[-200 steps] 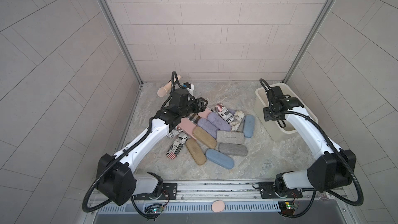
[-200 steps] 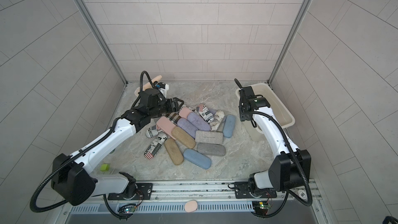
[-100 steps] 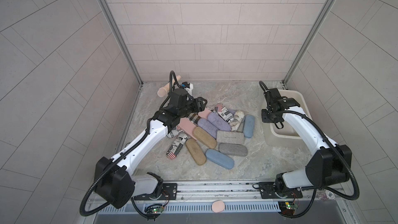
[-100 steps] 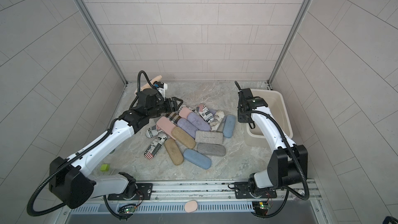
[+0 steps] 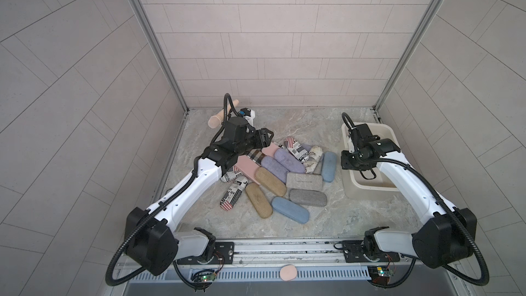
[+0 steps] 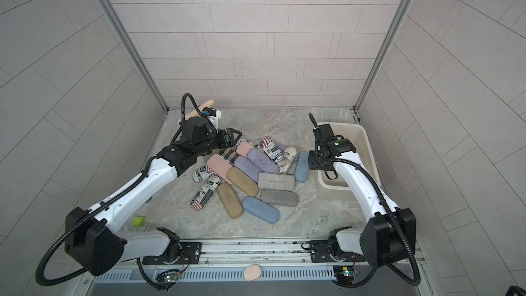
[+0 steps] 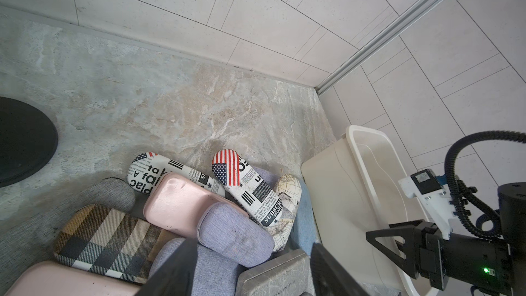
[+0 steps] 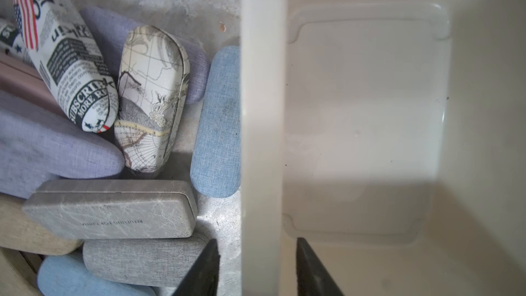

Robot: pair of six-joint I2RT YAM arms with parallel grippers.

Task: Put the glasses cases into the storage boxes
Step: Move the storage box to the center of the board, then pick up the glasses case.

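Storage box (image 5: 367,192) flat on surface (image 5: 327,223), raised a second ago | my right fingers (image 8: 205,269) apart, astride its rim | my left fingers (image 7: 176,269) apart over glasses cases (image 5: 284,163), unmoved

1. Both top views sit high above the near edge and look down over the whole surface (image 5: 299,126), nearly alike.
2. The left wrist view sits low over the cases (image 7: 182,209), facing the far right corner.
3. The right wrist view looks straight down, very close, on the tub (image 8: 262,109) rim. It shares cases and tub with the left wrist view.

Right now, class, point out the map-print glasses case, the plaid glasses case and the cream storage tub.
map-print glasses case (image 8: 150,101), right wrist view, middle of its lid.
plaid glasses case (image 7: 113,240), left wrist view, middle of its top.
cream storage tub (image 8: 263,109), right wrist view, on its rim.
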